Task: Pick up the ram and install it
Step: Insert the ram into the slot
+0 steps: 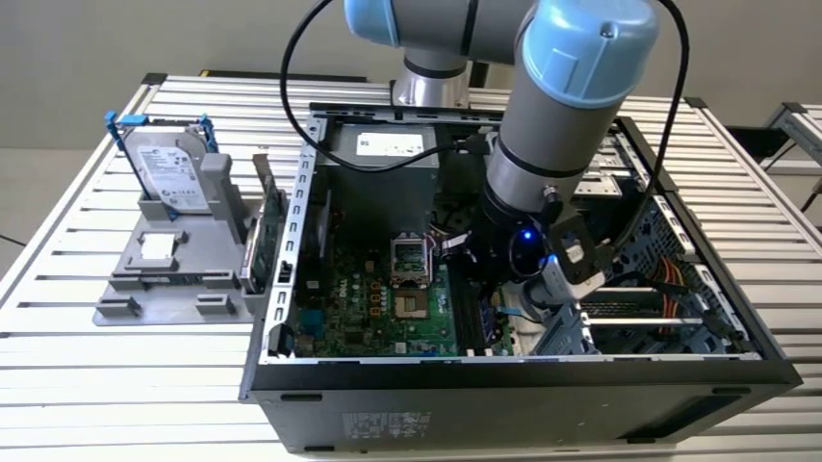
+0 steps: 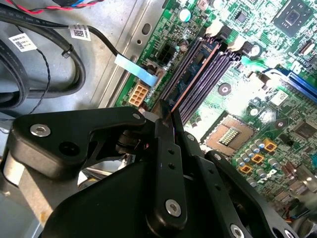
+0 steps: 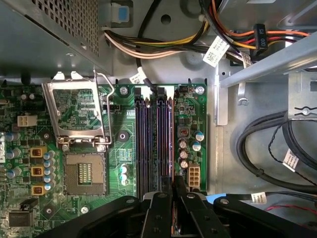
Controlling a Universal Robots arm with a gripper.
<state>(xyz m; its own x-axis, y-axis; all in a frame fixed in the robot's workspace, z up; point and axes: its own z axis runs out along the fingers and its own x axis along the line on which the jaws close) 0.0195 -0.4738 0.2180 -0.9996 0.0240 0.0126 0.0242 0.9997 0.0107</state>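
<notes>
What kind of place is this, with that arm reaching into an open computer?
Probably a robotics lab or test bench for computer assembly. An open computer case sits on a slatted metal table, a hard drive waits upright in a grey holder, and the gripper hovers over the motherboard's memory slots.

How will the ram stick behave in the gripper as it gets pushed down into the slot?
The ram, seen edge-on in the second wrist view, is a thin board, so probably stiff along its length but apt to tilt sideways. The gripper pinches only one end, so the far end may rock. It is likely light, with fragile parts.
</notes>
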